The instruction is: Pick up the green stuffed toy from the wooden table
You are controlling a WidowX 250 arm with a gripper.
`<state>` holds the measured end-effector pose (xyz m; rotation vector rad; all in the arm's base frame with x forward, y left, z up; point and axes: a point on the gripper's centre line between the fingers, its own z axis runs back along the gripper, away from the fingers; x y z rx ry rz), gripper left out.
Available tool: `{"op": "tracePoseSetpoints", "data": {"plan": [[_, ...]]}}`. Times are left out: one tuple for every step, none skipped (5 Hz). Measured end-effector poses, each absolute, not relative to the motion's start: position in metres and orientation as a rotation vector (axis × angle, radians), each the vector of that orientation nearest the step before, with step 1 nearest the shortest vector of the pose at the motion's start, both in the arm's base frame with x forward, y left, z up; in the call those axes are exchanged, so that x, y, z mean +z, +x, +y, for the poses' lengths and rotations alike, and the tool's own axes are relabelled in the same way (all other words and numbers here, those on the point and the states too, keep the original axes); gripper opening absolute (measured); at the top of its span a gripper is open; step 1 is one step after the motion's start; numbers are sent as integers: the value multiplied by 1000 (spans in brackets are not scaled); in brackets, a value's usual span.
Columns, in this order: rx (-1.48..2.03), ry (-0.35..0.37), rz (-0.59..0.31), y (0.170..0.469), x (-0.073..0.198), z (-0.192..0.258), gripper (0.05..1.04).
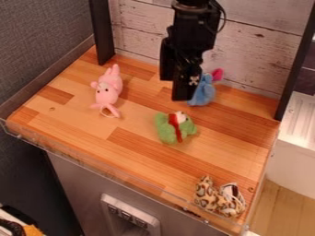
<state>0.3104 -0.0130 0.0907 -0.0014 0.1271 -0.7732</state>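
The gripper (179, 94) is held at the upper centre of the frame, over the wooden counter (138, 159); whether it is open or closed cannot be told. Just to its right the blue toy (203, 93), marked by a bright pink part, is seen – whether it is touched by the gripper is unclear. The green toy (166, 130), crossed by a red strip, is placed near the centre. The pink toy (106, 93) is laid at upper left, the spotted toy (207, 194) at lower right.
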Motion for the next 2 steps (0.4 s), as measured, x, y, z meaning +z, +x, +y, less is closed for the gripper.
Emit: {"op": "tracePoseSetpoints", "data": {"plan": [[-641,4,105,311,86,-20,999],[-471,9,81,314,76,-21,998]]}}
